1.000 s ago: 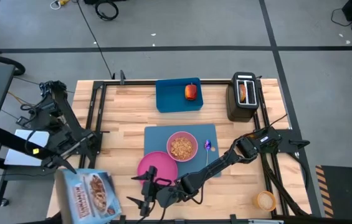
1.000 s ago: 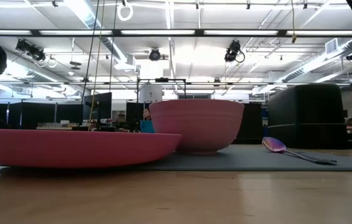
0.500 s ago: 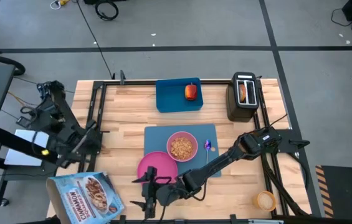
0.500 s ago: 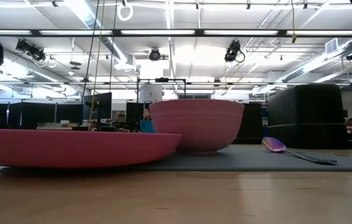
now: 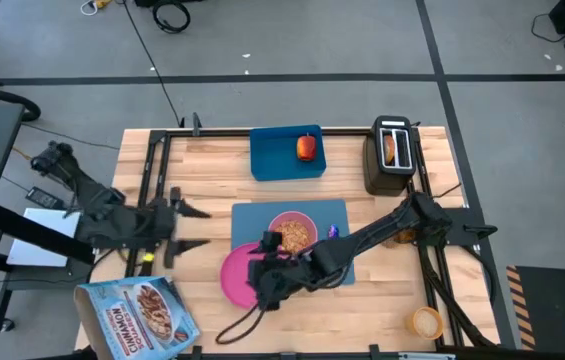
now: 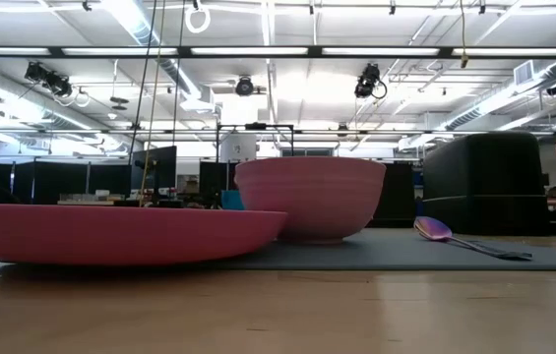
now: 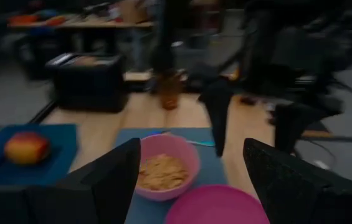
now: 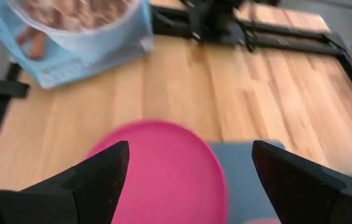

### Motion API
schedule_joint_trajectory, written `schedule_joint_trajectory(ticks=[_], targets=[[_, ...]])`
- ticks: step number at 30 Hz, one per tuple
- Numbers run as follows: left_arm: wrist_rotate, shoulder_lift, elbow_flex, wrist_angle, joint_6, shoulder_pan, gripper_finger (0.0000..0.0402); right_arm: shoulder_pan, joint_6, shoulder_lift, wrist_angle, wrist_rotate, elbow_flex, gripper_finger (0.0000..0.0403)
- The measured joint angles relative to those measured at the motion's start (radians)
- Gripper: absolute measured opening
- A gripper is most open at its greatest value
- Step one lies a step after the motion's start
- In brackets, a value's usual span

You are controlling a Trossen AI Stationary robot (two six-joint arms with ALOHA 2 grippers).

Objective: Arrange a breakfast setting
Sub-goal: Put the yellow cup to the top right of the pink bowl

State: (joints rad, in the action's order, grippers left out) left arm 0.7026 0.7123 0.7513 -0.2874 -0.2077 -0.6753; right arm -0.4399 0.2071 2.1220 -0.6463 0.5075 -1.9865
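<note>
High view first: the slate-blue mat (image 5: 317,212) sits mid-table as the base of the setting, with the pink bowl (image 5: 292,234) of cereal on it and the pink plate (image 5: 247,275) overlapping its near-left corner. The spoon (image 5: 333,237) lies just right of the bowl, ready for eating. Right gripper (image 5: 268,272) hovers over the plate, fingers apart and holding nothing (well placed for nudging it, I'd judge). Left gripper (image 5: 184,226) is moving just left of the mat, jaws wide, empty. The apple (image 5: 307,148) is parked on the blue tray (image 5: 272,160), and toast (image 5: 390,148) sits in the toaster (image 5: 388,158), both not yet brought over. A cereal box (image 5: 137,313) lies at the near-left edge.
</note>
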Motion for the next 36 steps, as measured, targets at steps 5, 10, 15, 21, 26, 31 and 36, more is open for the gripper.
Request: schedule_joint_trajectory(ticks=[5,10,15,21,26,31,36], targets=[[-0.051,0.079,0.000,-0.001,-0.062,0.128,0.0290,-0.005,0.136,-0.142,-0.003,0.039,0.206,0.0348],[-0.076,0.146,-0.013,0.010,-0.104,0.216,0.0290,-0.023,0.427,-0.300,-0.012,0.163,0.452,0.0348],[-0.081,0.204,-0.060,0.101,-0.103,0.260,0.0290,-0.009,0.852,-0.416,-0.129,0.086,0.617,0.0348],[-0.089,0.242,-0.117,0.231,-0.096,0.306,0.0290,0.005,1.076,-0.505,-0.447,-0.037,0.612,0.0348],[-0.088,0.249,-0.117,0.237,-0.096,0.326,0.0290,0.004,1.111,-0.531,-0.747,-0.181,0.506,0.0348],[-0.089,0.249,-0.117,0.240,-0.095,0.326,0.0290,-0.018,1.110,-0.560,-0.922,-0.304,0.451,0.0348],[-0.088,0.249,-0.117,0.237,-0.094,0.326,0.0290,-0.087,1.134,-0.599,-0.898,-0.424,0.487,0.0348]])
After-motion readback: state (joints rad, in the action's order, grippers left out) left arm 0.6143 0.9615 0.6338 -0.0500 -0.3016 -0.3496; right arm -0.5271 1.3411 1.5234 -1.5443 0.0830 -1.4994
